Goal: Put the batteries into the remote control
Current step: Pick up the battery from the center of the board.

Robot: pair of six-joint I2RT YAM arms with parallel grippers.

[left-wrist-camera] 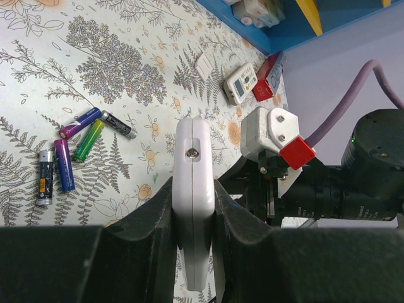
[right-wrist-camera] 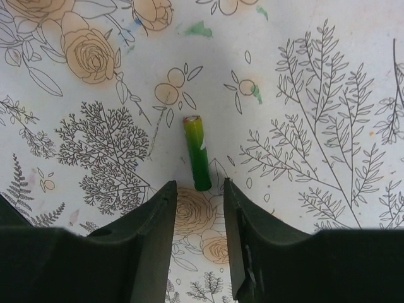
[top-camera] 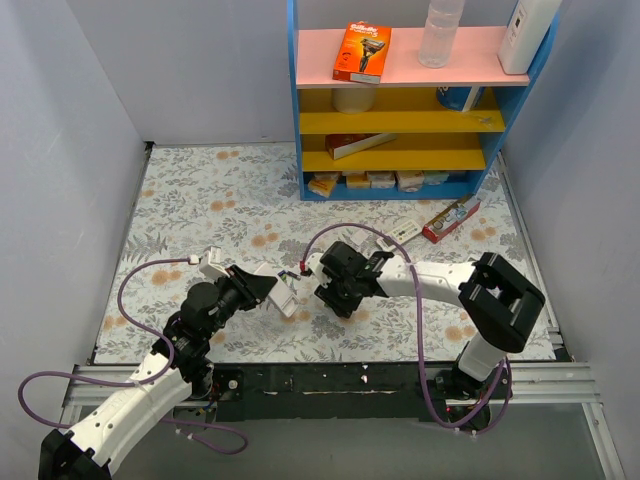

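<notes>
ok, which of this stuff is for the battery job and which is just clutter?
Job: remote control, gripped in left hand; green battery at the open right hand's tips; loose batteries.
Lying about: small white remote; red-and-white box; shelf and its razor box.

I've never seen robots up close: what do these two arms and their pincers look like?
The left arm and right arm have white shells with black joints. A looping purple cable runs to each wrist. Their fingers are chunky matte black.
</notes>
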